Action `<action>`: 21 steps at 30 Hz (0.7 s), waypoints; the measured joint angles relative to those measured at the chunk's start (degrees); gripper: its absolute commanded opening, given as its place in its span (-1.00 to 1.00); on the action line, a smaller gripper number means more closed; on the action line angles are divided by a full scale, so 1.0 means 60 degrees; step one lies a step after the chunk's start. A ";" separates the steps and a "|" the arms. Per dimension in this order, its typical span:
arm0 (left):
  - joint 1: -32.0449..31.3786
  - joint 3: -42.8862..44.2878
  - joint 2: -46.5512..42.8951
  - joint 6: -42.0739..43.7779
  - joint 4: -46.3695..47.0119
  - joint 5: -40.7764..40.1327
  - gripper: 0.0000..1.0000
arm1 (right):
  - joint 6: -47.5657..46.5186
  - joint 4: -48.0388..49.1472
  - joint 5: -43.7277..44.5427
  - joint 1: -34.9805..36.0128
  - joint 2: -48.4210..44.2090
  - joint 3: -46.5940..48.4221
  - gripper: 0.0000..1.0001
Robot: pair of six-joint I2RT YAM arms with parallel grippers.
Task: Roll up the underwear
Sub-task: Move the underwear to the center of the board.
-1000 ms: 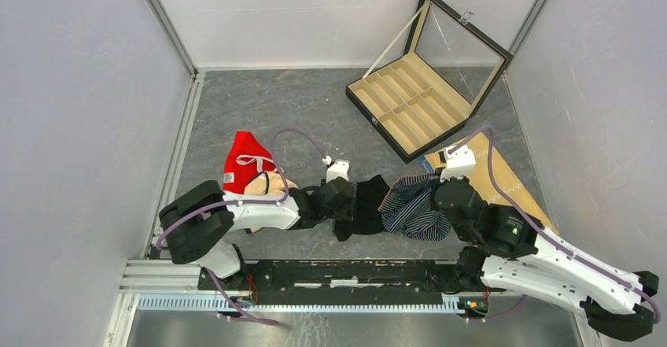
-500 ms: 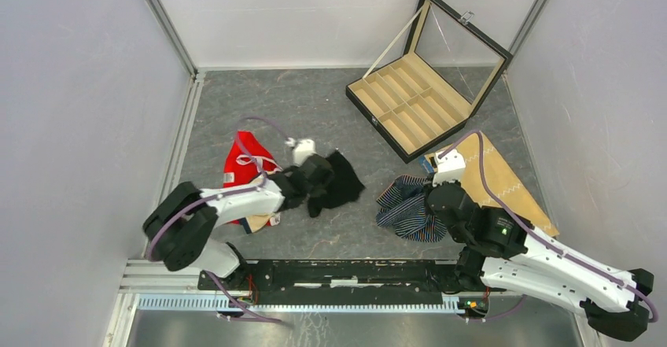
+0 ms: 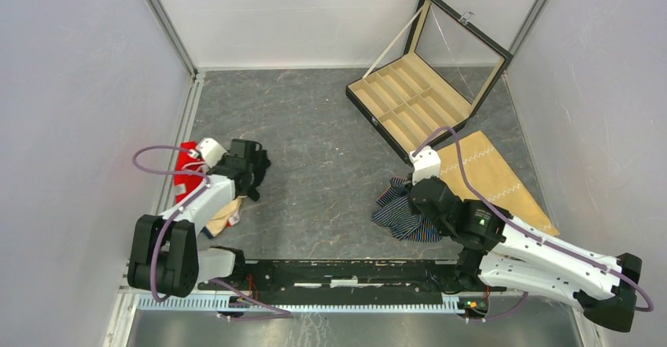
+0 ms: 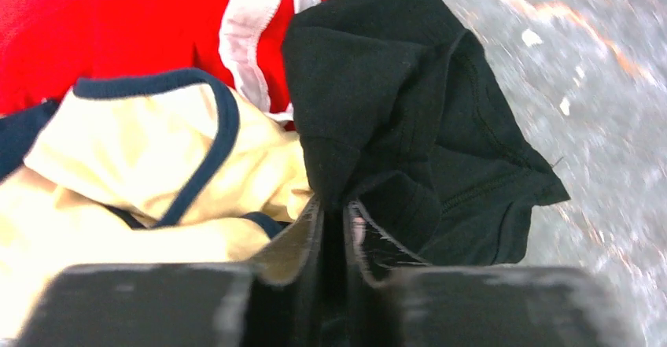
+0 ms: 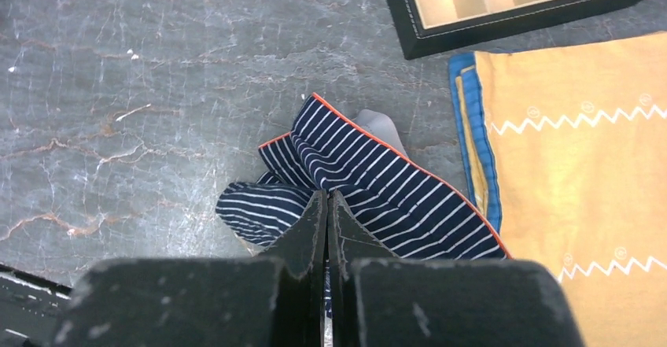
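Note:
The plain black underwear (image 4: 425,127) hangs bunched from my left gripper (image 4: 334,204), which is shut on a fold of it. In the top view this gripper (image 3: 250,167) holds the black underwear (image 3: 256,180) at the far left, over a pile of clothes. The navy striped underwear (image 5: 377,182), with an orange edge, hangs crumpled from my right gripper. My right gripper (image 5: 326,199) is shut on its near fold. In the top view the right gripper (image 3: 407,203) and the striped underwear (image 3: 397,215) are right of centre.
A red garment (image 4: 141,24) and a cream one with navy trim (image 4: 141,150) lie piled at the left (image 3: 224,209). A flat tan cloth with white zigzag stitching (image 3: 491,178) lies at the right. An open black divided box (image 3: 409,103) stands at the back right.
My left arm has swung far left, carrying the black underwear from the table's middle to the clothes pile. My right gripper has shifted slightly left and back with the striped underwear.

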 measured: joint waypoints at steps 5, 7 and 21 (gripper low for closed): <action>0.0994 0.0481 0.0004 0.0047 -0.0160 0.0117 0.29 | -0.0499 0.0514 -0.0586 -0.0004 0.0346 0.0175 -1.00; 0.1009 0.0692 -0.0080 0.0237 0.0102 0.0605 0.53 | -0.0772 0.0896 -0.0947 -0.0004 0.0459 0.0306 -1.00; 0.0055 0.0641 -0.3027 0.0962 0.0663 0.3198 0.96 | -0.1821 0.3694 -0.2433 -0.0004 0.2022 0.2616 -1.00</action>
